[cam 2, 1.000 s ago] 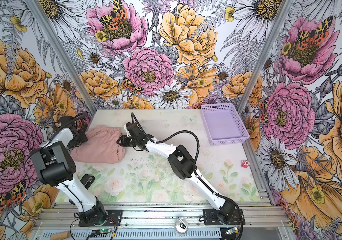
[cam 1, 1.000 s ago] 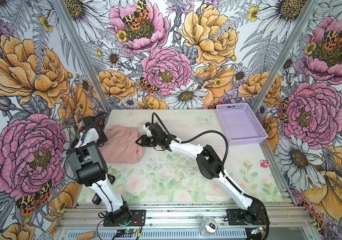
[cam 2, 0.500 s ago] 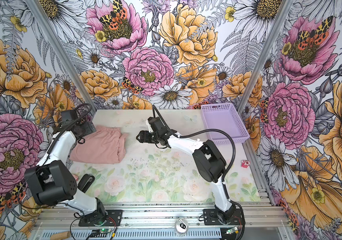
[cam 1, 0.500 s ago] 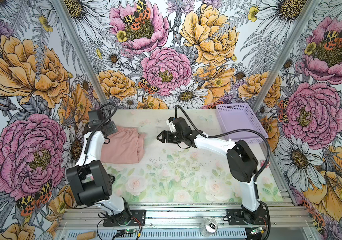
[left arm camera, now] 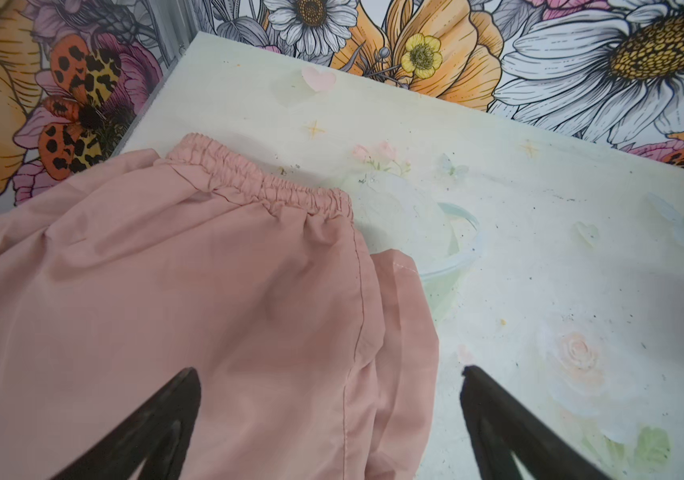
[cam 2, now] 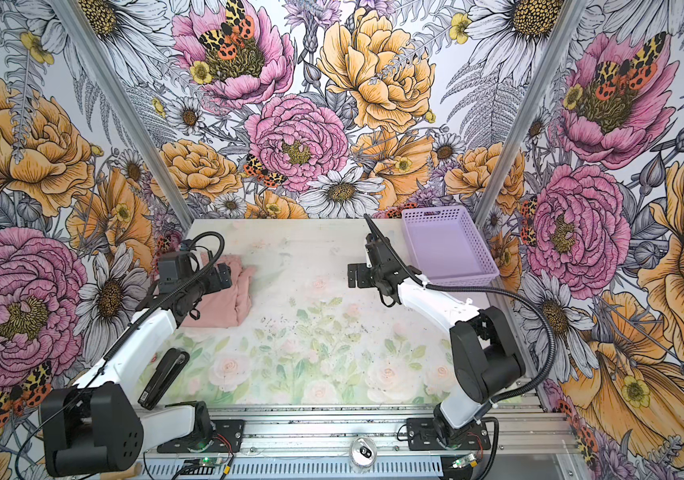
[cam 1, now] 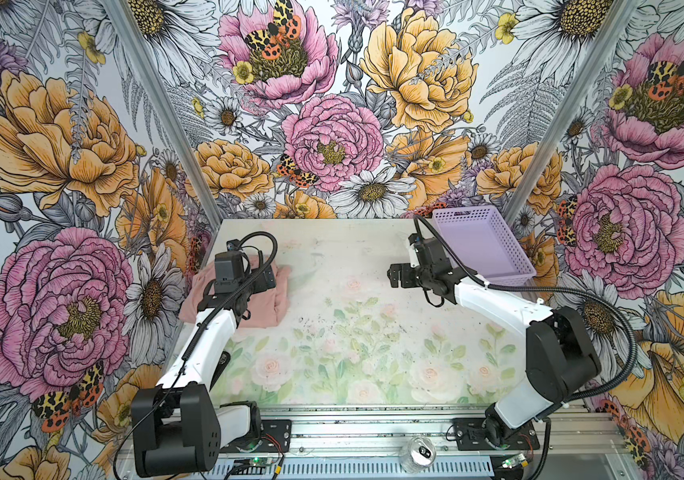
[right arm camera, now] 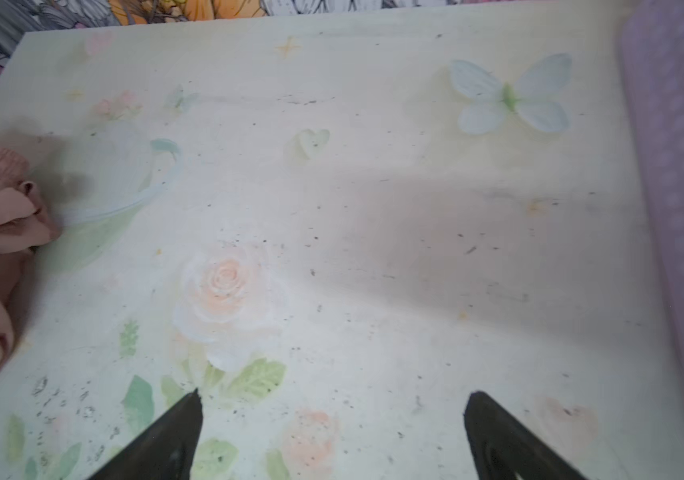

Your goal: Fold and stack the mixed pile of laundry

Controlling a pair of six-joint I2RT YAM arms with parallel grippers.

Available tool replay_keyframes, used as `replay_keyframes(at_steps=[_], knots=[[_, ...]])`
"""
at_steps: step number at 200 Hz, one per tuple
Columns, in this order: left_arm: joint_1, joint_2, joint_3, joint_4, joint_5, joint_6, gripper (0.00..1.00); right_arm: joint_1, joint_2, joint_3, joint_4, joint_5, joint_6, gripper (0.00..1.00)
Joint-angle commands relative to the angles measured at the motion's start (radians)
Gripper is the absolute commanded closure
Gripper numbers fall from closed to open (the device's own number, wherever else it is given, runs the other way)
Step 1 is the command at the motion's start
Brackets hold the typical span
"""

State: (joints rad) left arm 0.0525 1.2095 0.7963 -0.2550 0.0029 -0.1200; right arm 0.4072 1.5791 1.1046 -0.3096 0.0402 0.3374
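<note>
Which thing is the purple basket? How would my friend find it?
Look at the flower-painted table and go to its far right corner. The basket sits there, right of the right gripper. It's the only hard lavender box with tiny holes; the pink clothes are soft, across the table.

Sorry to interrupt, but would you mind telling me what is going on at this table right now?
Two robot arms are folding laundry. A folded pink pile, with elastic-waist shorts on top, lies at the table's left side. The left gripper is open above the pile's edge and holds nothing. The right gripper is open too, over bare table between the pile and the lavender basket, which looks empty.
</note>
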Motion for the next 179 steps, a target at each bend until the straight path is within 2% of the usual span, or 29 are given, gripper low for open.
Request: replay_keyframes(at_steps=[1, 30, 61, 83, 107, 134, 155, 179], knots=[[-0.023, -0.029, -0.075, 0.179, 0.024, 0.042, 0.01, -0.066, -0.06, -0.046, 0.013, 0.168, -0.109, 0.0], [-0.052, -0.03, -0.161, 0.288, 0.001, 0.075, 0.01, -0.183, -0.113, -0.159, 0.118, 0.201, -0.147, 0.0], [-0.082, -0.007, -0.234, 0.418, -0.035, 0.093, 0.01, -0.256, -0.182, -0.348, 0.364, 0.21, -0.245, 0.0], [-0.086, 0.006, -0.282, 0.524, -0.057, 0.117, 0.01, -0.314, -0.19, -0.437, 0.506, 0.188, -0.261, 0.0], [-0.086, 0.019, -0.33, 0.631, -0.075, 0.132, 0.01, -0.351, -0.163, -0.511, 0.661, 0.203, -0.282, 0.0], [-0.087, 0.067, -0.375, 0.78, -0.072, 0.132, 0.01, -0.38, -0.134, -0.586, 0.86, 0.168, -0.29, 0.0], [-0.09, 0.124, -0.393, 0.89, -0.072, 0.128, 0.01, -0.386, -0.101, -0.61, 0.952, 0.14, -0.277, 0.0], [-0.101, 0.156, -0.385, 0.934, -0.092, 0.158, 0.01, -0.384, -0.079, -0.647, 1.036, 0.144, -0.278, 0.0]])
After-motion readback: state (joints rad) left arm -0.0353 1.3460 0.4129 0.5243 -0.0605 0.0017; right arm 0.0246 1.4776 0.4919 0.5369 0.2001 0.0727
